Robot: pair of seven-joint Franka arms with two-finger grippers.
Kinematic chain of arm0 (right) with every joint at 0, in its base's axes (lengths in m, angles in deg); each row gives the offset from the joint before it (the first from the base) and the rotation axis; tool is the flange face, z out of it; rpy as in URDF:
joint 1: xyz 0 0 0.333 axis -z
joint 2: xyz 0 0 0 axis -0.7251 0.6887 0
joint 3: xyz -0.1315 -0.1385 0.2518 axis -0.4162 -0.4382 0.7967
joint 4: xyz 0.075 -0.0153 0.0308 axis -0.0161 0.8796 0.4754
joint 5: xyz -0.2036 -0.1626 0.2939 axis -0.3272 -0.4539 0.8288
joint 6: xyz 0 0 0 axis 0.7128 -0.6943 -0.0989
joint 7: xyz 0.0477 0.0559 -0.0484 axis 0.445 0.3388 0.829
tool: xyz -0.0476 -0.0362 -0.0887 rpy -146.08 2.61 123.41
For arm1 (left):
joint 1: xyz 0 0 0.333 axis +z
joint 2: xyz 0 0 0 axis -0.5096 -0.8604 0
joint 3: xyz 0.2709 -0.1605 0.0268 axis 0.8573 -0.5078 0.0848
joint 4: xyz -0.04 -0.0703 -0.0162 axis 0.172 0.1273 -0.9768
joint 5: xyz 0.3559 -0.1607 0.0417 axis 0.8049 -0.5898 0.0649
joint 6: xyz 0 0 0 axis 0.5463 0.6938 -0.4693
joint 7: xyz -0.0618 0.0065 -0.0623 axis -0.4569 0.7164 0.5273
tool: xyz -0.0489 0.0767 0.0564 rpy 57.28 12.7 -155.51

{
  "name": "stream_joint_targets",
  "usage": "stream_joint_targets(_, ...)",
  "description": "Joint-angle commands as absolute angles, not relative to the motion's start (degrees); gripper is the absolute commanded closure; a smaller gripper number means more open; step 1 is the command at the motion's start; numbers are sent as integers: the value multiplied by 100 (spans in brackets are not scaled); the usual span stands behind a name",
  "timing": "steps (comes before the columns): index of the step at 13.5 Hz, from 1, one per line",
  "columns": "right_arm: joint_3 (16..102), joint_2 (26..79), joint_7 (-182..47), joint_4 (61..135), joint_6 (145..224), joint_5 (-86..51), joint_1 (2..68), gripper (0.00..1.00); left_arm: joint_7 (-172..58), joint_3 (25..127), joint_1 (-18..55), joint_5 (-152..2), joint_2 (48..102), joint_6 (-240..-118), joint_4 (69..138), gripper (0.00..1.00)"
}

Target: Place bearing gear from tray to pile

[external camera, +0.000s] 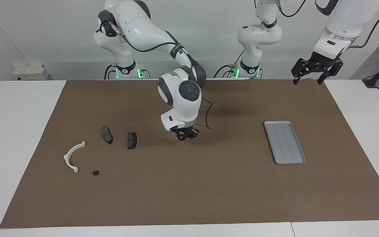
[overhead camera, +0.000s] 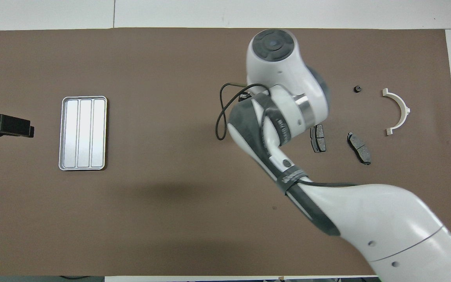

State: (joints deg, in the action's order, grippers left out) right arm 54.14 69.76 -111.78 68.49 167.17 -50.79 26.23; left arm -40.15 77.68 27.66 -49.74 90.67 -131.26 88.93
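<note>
The silver tray (external camera: 284,142) (overhead camera: 83,133) lies bare toward the left arm's end of the mat. My right gripper (external camera: 184,135) hangs low over the mat's middle, shut on a small dark round part that looks like the bearing gear (external camera: 180,138). In the overhead view the wrist hides both. The pile lies toward the right arm's end: a white half-ring bracket (external camera: 72,156) (overhead camera: 399,109) and two dark brake pads (external camera: 107,135) (external camera: 132,140) (overhead camera: 318,138) (overhead camera: 359,147). My left gripper (external camera: 308,80) (overhead camera: 14,126) waits open, high above the mat's edge by the tray's end.
A small black ring (external camera: 95,172) (overhead camera: 357,89) lies on the brown mat (external camera: 189,197) beside the bracket, farther from the robots than the pads. White table borders the mat at both ends.
</note>
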Motion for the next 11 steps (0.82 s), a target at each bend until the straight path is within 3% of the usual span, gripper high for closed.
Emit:
stream_joint_targets(1, 5503, 6935, -9428, 6938, 16773, -5116, 3423, 100, -4051, 7837, 2686, -5016, 9305, -13308, 9151, 0)
stream_joint_targets(6, 5512, 6785, -7764, 8001, 18142, -5116, 4339, 100, -4051, 7828, 2677, -5051, 9261, -13299, 9063, 0)
stream_joint_targets(11, 5512, 7075, -7322, 8573, 19409, -5107, 4621, 100, -4033, 7819, 2598, -5104, 9269, -13351, 9098, 0)
